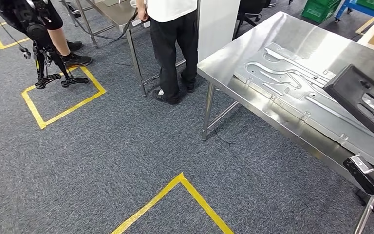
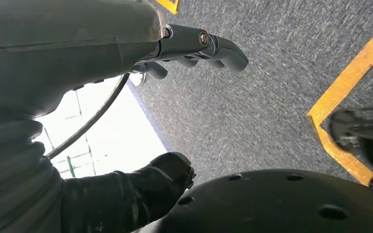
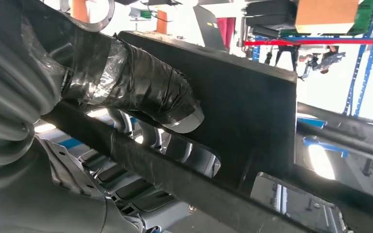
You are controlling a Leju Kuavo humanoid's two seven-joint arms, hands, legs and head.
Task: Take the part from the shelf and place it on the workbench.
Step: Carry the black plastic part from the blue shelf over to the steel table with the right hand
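Nearest to us, in the right wrist view, our right hand (image 3: 141, 97) is wrapped around the flat black frame-like part with cut-out openings (image 3: 243, 121): the tape-wound thumb presses on one face and the darker fingers (image 3: 148, 136) show through an opening on the other side, so we hold the part firmly. In the head view the same black part (image 1: 365, 105) juts in from the right edge, tilted, its corner hanging over the shiny stainless-steel workbench (image 1: 233, 58) but not resting on it as far as we can tell. On the bench lies a flat silver sheet-metal panel with stamped channels (image 1: 287, 80), just under where we carry the part.

Our left hand (image 2: 194, 48) hangs by our side above the grey-blue carpet (image 2: 252, 107), its fingers curled loosely and nothing in them; a band of yellow floor tape (image 2: 349, 82) runs beneath it.

Beyond the bench corner a person in black trousers and a white top (image 1: 173, 48) stands at another metal table (image 1: 112, 12), well apart from us.

We judge the task well along: the part is off the shelf and in hand, and we stand at the bench. What is left is to bring the part fully over the bench top, lower it flat, and let go.
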